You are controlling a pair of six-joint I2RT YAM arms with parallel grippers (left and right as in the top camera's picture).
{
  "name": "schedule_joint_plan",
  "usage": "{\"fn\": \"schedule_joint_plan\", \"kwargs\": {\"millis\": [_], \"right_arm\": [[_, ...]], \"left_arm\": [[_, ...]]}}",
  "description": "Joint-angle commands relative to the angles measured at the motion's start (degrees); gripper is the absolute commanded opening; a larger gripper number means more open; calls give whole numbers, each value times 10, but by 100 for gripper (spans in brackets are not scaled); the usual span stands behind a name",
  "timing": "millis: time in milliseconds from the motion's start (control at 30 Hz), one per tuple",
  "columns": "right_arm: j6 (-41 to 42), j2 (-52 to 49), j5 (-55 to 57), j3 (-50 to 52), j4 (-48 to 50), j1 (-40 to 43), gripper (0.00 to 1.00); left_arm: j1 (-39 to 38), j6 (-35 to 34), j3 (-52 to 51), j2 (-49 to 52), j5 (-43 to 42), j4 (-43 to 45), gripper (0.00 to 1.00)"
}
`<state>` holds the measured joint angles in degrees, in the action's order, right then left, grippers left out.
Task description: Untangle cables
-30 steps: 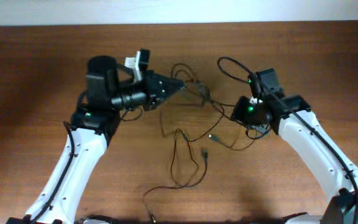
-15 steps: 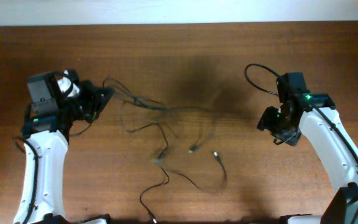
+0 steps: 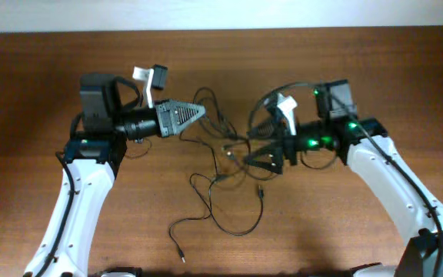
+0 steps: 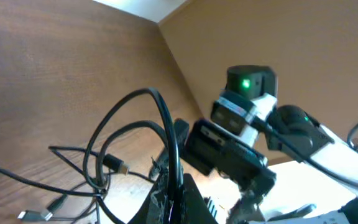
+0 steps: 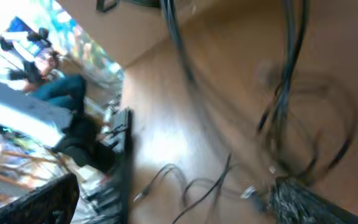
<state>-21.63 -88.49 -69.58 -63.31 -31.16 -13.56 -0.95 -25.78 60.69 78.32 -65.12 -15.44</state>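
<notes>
So, the cables (image 3: 229,142) sit in a loose knot around the middle of the wooden bench (image 3: 37,61), a bit closer to the far edge than to the edge our arms come in from. The two grippers face each other across the knot.

The left gripper (image 3: 198,111) reaches in from the left-edge side, with its fingers pinched together on the cables. From its wrist camera we see a black loop (image 4: 169,130) arching up and running straight down into the closed tips. A small metal-tipped plug (image 4: 114,165) lies on the wood beyond that loop.

The right gripper (image 3: 251,159) comes in from the right-edge side and points at the same knot, right up against it. Its wrist view is badly smeared, but the fingers (image 5: 303,202) sit far apart at the bottom corners, so we read it as spread wide with nothing clamped. We can't tell whether any strand touches them.

From the knot, slack trails toward the near edge. One strand curls round and ends in a plug (image 3: 181,258) close to that edge, left of centre. Another short end (image 3: 260,191) lies just below the knot.
</notes>
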Motion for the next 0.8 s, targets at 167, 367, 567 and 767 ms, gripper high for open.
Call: {"fn": "schedule_joint_plan", "kwargs": {"millis": [167, 367, 567, 767], "right_arm": [[143, 0, 327, -12, 78, -127, 24], [176, 56, 200, -22, -2, -126, 4], [206, 128, 272, -77, 7, -126, 4], [207, 128, 292, -82, 5, -126, 4]], "left_arm": [[-1, -133, 5, -8, -5, -18, 0], [-1, -115, 5, -8, 328, -84, 43], [-66, -14, 0, -6, 342, -202, 98], [-154, -17, -47, -4, 379, -190, 79]]}}
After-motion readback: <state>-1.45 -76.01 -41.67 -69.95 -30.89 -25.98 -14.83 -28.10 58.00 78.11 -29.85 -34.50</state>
